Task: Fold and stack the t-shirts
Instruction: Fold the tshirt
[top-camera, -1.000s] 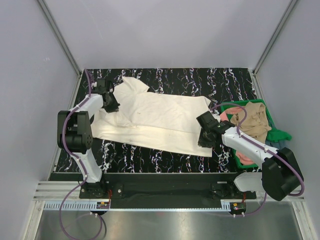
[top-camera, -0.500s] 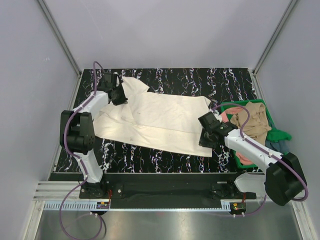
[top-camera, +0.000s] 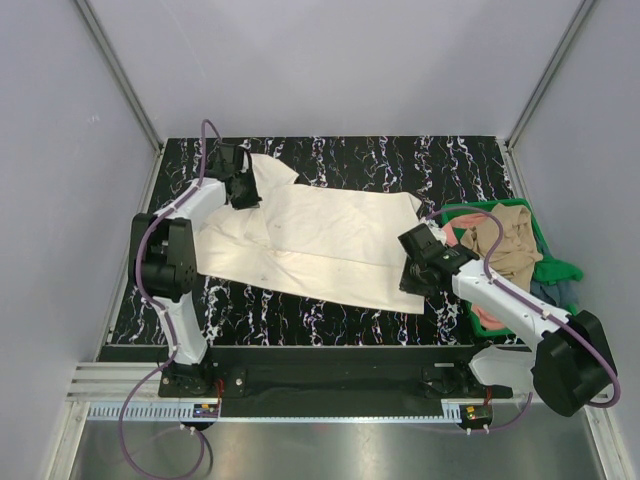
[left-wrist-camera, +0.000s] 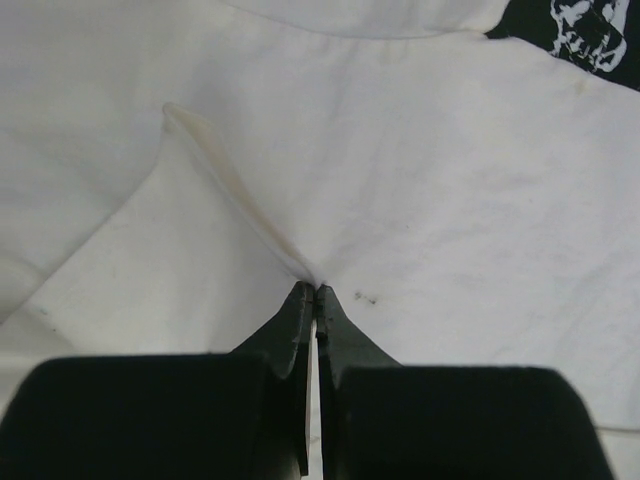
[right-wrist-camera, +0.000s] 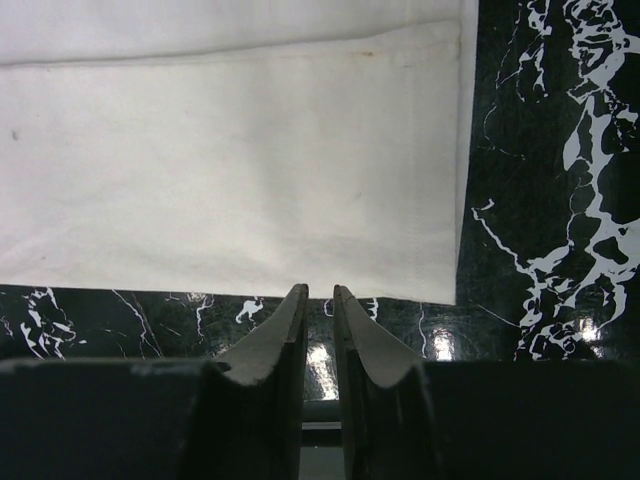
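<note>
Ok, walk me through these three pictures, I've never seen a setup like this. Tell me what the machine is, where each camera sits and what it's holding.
The machine is two robot arms, a left arm and a right arm, bolted at the near edge of a black marbled table. The wide picture comes from a fixed camera above and behind them. The other two come from a small camera on each wrist, looking along that arm's own tool. A cream t-shirt lies spread on the table. At the right, a green bin holds a tan shirt and a pink shirt. The left tool is shut, pinching a raised fold of the cream t-shirt near its far left end. The right tool is slightly open at the shirt's near right hem, with nothing visibly gripped.
</note>
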